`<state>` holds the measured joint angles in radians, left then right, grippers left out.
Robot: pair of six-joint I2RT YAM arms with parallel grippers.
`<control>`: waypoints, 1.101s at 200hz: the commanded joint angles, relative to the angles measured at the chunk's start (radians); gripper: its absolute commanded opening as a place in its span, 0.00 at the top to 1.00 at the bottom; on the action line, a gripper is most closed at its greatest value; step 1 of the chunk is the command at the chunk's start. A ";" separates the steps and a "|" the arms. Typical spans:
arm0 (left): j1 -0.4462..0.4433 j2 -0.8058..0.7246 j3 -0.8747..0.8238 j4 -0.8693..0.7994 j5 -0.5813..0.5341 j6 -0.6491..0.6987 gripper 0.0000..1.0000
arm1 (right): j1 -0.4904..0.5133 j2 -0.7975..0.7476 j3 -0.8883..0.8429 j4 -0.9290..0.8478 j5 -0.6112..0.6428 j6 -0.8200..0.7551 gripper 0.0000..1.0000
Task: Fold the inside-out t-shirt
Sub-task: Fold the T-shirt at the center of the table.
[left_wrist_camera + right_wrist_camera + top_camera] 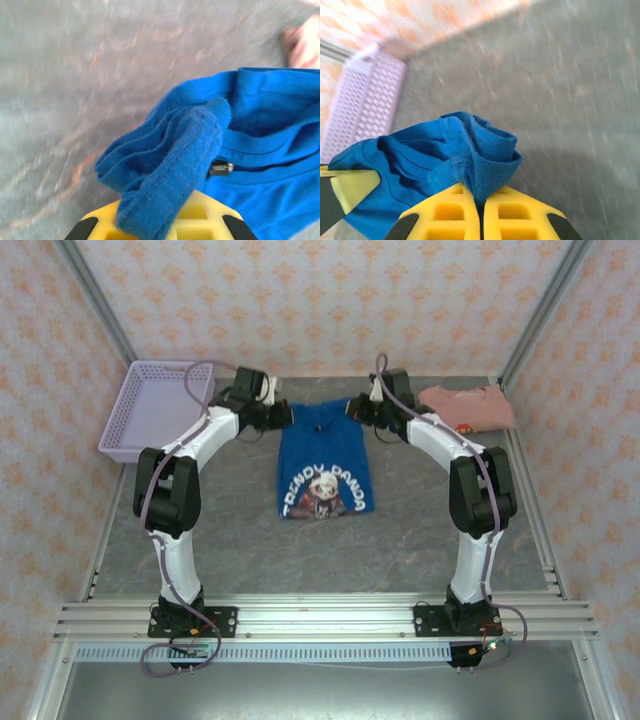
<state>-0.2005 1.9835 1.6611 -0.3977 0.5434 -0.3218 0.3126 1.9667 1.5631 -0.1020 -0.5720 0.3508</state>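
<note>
Now left gripper (pixel 273 418) and right gripper (pixel 481 202) each clench a top corner of the soft royal-blue cotton t-shirt (pixel 325 465). If 1 bunch slips, it could drop skewed

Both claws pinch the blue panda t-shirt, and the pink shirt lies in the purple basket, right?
No: the top view shows the folded salmon-pink shirt on the grey table, far right, not in the lavender plastic basket far left.
</note>
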 commanded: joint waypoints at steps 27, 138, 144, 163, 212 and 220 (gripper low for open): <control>0.017 0.012 0.390 -0.185 -0.014 0.051 1.00 | -0.023 0.005 0.333 -0.101 0.013 -0.146 1.00; -0.076 -0.460 -0.466 0.188 0.047 -0.056 1.00 | 0.016 -0.380 -0.403 0.123 -0.095 -0.167 1.00; -0.103 -0.495 -0.516 0.193 0.030 -0.062 1.00 | 0.022 -0.414 -0.451 0.125 -0.090 -0.163 1.00; -0.191 -0.594 -0.659 0.215 -0.030 -0.093 1.00 | 0.038 -0.512 -0.580 0.101 -0.057 -0.158 1.00; -0.282 -0.705 -0.918 0.345 -0.136 -0.242 1.00 | 0.053 -0.590 -0.707 0.048 -0.028 -0.164 1.00; -0.281 -0.711 -0.933 0.344 -0.161 -0.242 1.00 | 0.053 -0.576 -0.699 0.043 -0.025 -0.175 1.00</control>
<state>-0.4847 1.2957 0.7883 -0.1459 0.4873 -0.4858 0.3595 1.3792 0.8677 -0.0570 -0.6273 0.1932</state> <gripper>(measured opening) 0.060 0.065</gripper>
